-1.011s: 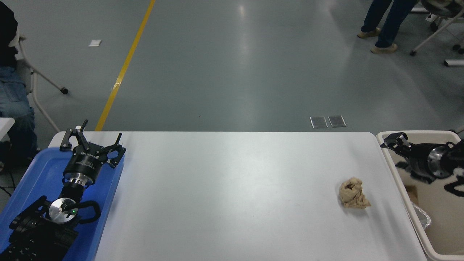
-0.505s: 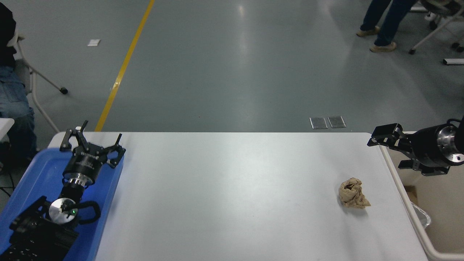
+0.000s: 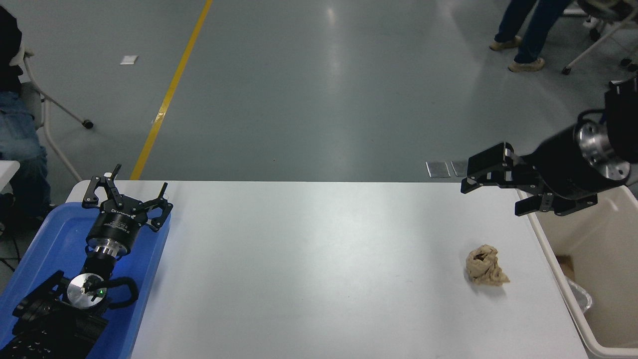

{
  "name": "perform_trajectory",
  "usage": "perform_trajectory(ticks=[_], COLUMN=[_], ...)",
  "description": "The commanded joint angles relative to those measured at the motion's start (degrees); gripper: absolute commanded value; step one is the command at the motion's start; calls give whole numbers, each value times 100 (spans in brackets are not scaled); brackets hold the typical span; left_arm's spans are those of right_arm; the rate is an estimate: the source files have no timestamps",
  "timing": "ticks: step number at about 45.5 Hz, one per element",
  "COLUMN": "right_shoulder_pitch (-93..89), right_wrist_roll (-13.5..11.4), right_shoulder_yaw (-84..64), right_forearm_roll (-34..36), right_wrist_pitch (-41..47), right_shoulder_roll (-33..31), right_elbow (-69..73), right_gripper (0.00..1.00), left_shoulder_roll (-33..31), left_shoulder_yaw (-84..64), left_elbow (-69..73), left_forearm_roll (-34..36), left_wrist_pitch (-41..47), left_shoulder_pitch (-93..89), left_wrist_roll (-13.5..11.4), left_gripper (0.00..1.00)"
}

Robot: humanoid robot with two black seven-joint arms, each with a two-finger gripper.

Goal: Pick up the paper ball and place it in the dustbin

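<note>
I see the crumpled tan-brown paper ball (image 3: 485,271) lying free on the white table (image 3: 309,264), near its right edge. My right black tool (image 3: 491,187) hovers above and beyond it, jaws apart, empty. The beige plastic dustbin (image 3: 558,279) is cut off at right. My left tool (image 3: 127,192) sits parked, spread, over the blue tray (image 3: 50,239).
</note>
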Motion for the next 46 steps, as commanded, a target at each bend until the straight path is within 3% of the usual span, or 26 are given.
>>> perform_trajectory(ticks=[1,26,46], right_shoulder_pitch=[394,-176,-3629], right_wrist_roll=[-7,-77,-69], right_shoulder_yaw=[205,-128,-287], right_forearm_roll=[199,181,111], right_wrist_pitch=[657,263,-1846], right_shoulder_roll=[258,223,-744], right_elbow=[42,42,-1634], right_gripper=[100,100,100], left_shoulder_roll=[0,0,0], left_shoulder_yaw=[0,0,0], left_elbow=[0,0,0], left_forearm_roll=[0,0,0], left_wrist_pitch=[0,0,0], left_shoulder_pitch=[-1,8,-1], left_wrist_roll=[0,0,0], left_gripper=[99,99,99])
